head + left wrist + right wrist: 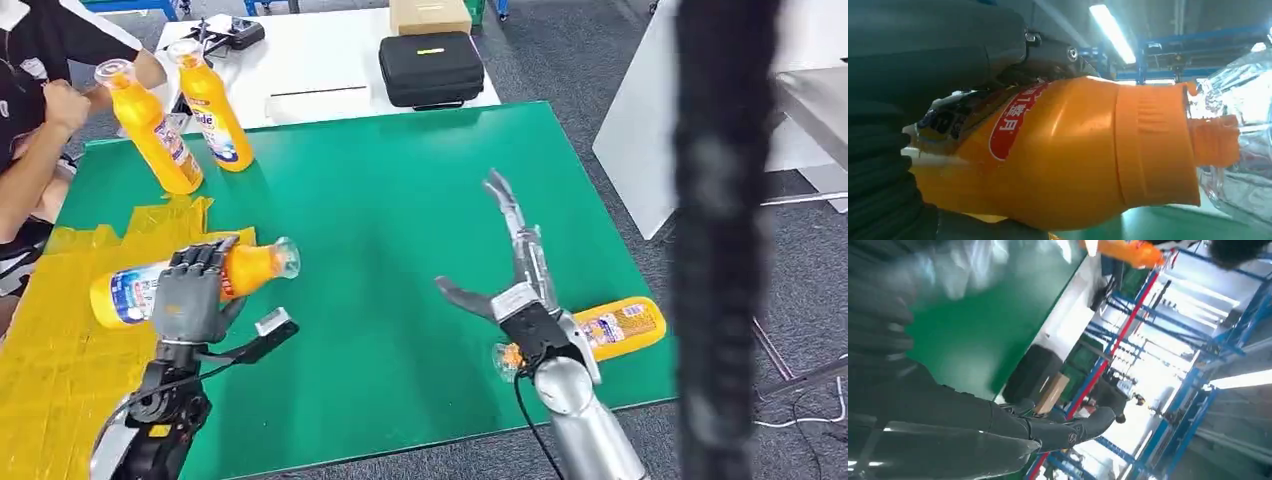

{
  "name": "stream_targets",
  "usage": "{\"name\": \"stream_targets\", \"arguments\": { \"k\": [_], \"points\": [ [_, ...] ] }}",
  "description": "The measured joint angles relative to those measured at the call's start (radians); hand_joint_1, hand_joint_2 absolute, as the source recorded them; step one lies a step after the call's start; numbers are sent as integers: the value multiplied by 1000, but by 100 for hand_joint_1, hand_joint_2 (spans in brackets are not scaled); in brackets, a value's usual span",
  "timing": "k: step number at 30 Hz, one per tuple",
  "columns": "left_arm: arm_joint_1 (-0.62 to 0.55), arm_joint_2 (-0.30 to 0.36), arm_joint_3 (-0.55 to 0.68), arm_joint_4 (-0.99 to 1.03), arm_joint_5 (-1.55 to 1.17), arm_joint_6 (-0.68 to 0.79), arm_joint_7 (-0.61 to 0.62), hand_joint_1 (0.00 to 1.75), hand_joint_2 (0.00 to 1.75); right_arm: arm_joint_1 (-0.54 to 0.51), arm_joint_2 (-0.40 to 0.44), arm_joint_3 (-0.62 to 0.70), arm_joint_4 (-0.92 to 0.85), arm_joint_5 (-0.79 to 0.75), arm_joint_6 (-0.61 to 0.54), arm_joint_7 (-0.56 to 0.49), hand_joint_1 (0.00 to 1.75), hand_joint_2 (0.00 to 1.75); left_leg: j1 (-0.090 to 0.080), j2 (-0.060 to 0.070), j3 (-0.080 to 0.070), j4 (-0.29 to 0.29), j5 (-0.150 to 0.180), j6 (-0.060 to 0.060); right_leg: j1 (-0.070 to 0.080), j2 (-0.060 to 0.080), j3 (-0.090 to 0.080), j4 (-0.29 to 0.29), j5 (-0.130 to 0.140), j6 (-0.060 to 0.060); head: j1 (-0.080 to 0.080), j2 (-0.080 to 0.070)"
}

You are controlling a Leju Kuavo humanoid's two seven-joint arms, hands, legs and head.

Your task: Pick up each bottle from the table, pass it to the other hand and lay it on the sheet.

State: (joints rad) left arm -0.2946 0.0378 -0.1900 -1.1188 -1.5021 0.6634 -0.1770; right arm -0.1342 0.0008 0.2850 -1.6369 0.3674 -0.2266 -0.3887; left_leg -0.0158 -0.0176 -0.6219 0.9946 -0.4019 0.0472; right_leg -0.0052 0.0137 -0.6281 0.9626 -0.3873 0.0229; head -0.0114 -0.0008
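Observation:
My left hand (187, 293) grips an orange bottle (190, 281) lying sideways, its clear cap pointing right, over the edge of the yellow sheet (55, 340). Up close the held bottle (1073, 155) shows its red label and clear cap. My right hand (515, 270) is open above the green table, fingers stretched forward (1068, 432). Just behind my right wrist lies another orange bottle (615, 328) near the table's right front corner. A person at far left sits near two standing bottles (212, 108).
The green table (380, 220) has open room in its middle. Behind it a white table (330, 85) carries a black case (431, 68), a cardboard box (430, 14) and a controller (232, 32). A dark blurred post (722, 240) stands at the right.

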Motion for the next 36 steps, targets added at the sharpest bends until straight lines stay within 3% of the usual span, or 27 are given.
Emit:
{"name": "stream_targets", "arguments": {
  "k": [5, 17, 36],
  "points": [
    [-117, 17, -90, 234, -61, 15, 118, 175, 175, 6, -10, -21, -13, 9, 0, -1, 0, 175, 0, 0, 0, 0, 0, 0, 1, 0, 0, 0, 0, 0, 0, 0],
    [-232, 57, -295, 510, -63, -24, 204, 175, 175, 24, -22, -40, -34, 21, -1, 1, 0, 175, 0, 1, 0, 0, 0, 0, 0, 1, -1, 0, 0, 0, 0, 0],
    [-279, 83, -280, 677, -59, 32, 176, 175, 175, 111, -40, -51, -79, 46, -11, 21, 0, 175, 1, 2, 2, -1, 0, -1, 1, 1, 2, 1, 0, -1, 0, 0]
  ]
}}
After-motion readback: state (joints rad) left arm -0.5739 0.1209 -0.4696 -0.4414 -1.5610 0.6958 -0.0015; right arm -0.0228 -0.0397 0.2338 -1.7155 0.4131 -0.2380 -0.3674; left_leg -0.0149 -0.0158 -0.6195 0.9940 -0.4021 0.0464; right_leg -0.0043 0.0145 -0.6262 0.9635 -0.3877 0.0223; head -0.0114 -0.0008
